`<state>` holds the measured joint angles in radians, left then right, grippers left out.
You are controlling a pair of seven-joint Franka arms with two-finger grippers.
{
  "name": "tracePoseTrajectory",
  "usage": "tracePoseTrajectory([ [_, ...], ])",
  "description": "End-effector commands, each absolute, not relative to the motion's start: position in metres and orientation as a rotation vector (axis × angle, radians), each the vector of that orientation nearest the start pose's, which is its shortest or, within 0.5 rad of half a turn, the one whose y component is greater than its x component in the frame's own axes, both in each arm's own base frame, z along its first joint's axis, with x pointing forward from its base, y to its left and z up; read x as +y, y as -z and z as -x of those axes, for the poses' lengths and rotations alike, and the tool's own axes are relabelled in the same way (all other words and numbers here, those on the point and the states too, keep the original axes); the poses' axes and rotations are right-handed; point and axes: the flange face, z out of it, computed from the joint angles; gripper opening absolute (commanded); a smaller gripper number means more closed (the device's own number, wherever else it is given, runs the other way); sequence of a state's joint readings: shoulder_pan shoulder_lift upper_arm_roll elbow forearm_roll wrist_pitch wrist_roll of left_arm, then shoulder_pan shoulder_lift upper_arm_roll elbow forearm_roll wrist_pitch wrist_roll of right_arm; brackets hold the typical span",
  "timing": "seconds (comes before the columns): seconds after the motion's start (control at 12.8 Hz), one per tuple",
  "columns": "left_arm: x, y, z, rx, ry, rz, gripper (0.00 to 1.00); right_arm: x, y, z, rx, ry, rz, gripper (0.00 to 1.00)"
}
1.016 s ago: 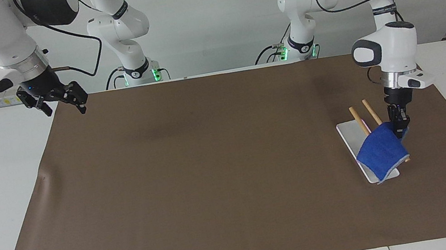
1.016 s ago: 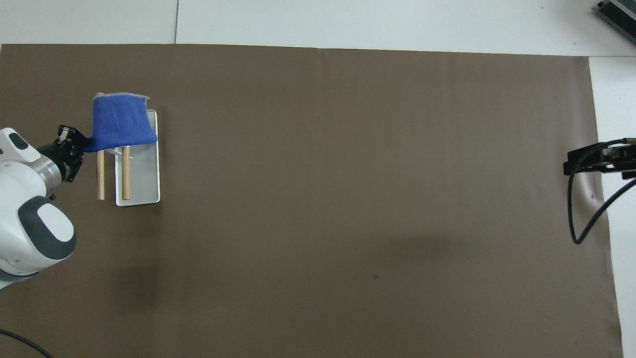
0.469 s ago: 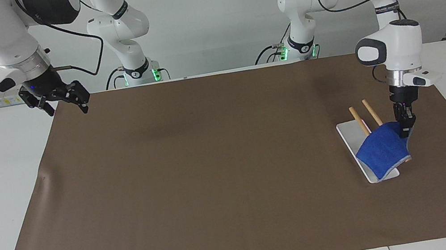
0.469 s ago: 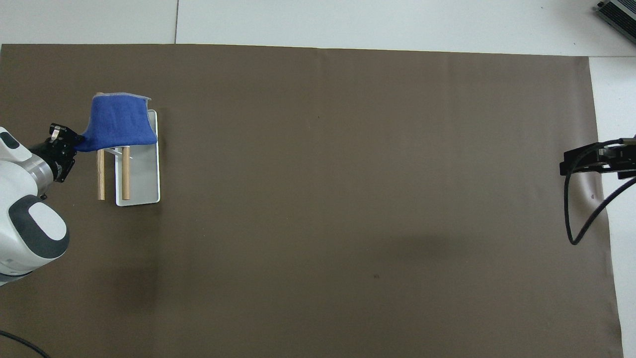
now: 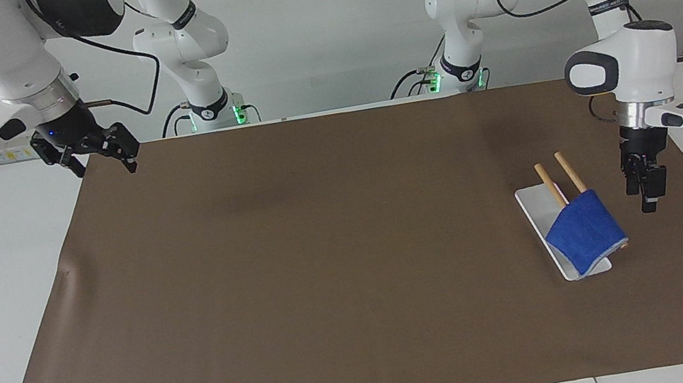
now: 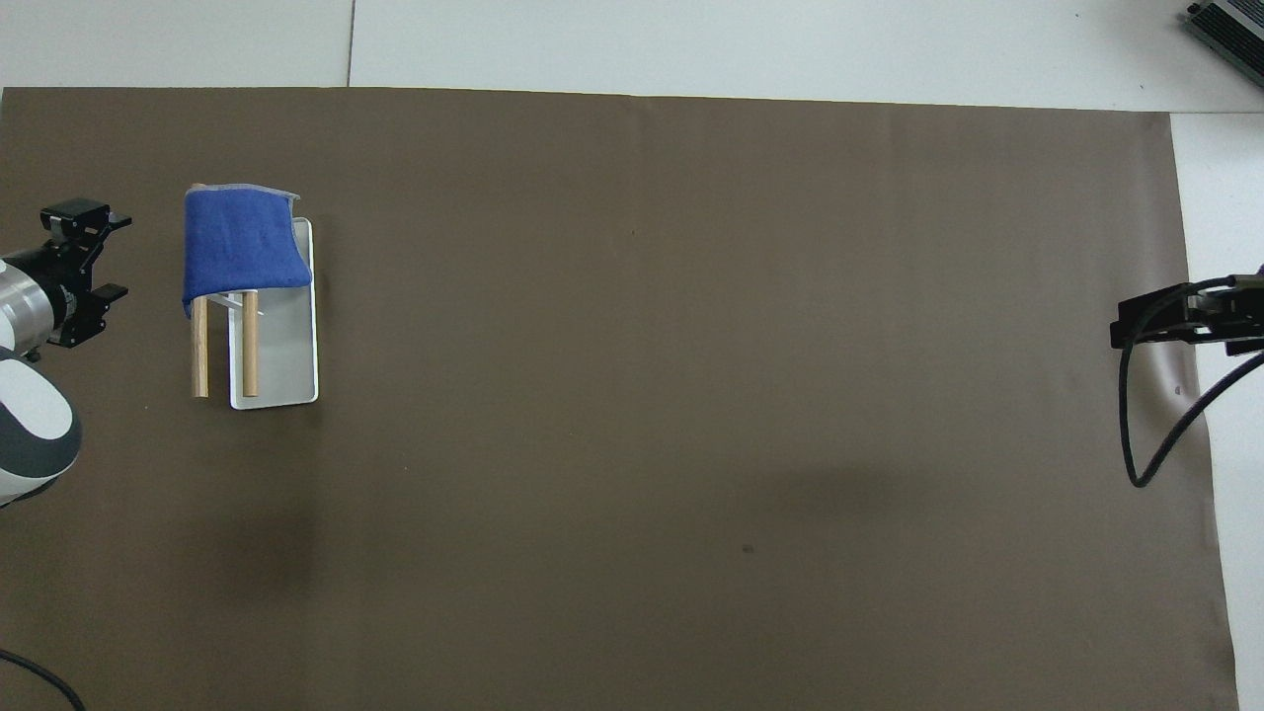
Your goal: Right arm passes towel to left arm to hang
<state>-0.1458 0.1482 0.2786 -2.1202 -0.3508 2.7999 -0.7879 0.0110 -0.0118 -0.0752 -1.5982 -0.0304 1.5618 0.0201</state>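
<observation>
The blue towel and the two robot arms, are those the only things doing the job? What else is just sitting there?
Part of the job:
- towel, draped over the wooden rack
- left gripper, open, beside the towel, not touching it
- right gripper, waiting over the mat's edge

Just lying about:
- brown mat
- white tray under the rack

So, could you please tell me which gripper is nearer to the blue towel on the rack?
Left. The left gripper hangs just beside the towel, apart from it, open. The right gripper waits at the right arm's end of the table, open.
</observation>
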Motion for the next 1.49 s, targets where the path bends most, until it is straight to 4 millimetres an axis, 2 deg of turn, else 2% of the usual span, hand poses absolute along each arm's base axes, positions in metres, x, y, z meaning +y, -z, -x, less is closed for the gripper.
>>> tracePoseTrajectory([
  [0.0, 0.097, -0.442, -0.638, -1.782, 0.529, 2.856, 0.88, -0.038, -0.625, -0.54, 0.155, -0.032, 3.151, 1.0],
  [0.16, 0.087, -0.482, -0.653, -1.513, 0.318, 2.848, 0.88, -0.038, -0.624, -0.54, 0.155, -0.032, 3.148, 1.0],
  [0.31, 0.074, -0.526, -0.647, -1.323, 0.163, 2.865, 0.88, -0.034, -0.623, -0.54, 0.143, -0.034, 3.148, 1.0],
  [0.47, 0.069, -0.553, -0.626, -1.091, -0.059, 2.929, 0.87, -0.035, -0.624, -0.539, 0.145, -0.032, 3.148, 1.0],
  [0.63, 0.059, -0.603, -0.593, -0.915, -0.119, 2.998, 0.87, -0.035, -0.623, -0.539, 0.145, -0.034, 3.148, 1.0],
  [0.78, 0.039, -0.635, -0.564, -0.665, -0.149, 3.032, 0.88, -0.038, -0.624, -0.539, 0.152, -0.032, 3.148, 1.0],
  [0.94, 0.011, -0.664, -0.539, -0.323, -0.133, 3.013, 0.9, -0.038, -0.623, -0.539, 0.147, -0.039, 3.146, 1.0],
  [1.09, 0.009, -0.67, -0.535, -0.25, -0.099, 3.033, 1.0, -0.037, -0.623, -0.539, 0.145, -0.039, 3.146, 1.0],
  [1.41, 0.006, -0.661, -0.542, -0.258, 0.043, 3.07, 1.0, -0.037, -0.623, -0.539, 0.145, -0.039, 3.146, 1.0],
])
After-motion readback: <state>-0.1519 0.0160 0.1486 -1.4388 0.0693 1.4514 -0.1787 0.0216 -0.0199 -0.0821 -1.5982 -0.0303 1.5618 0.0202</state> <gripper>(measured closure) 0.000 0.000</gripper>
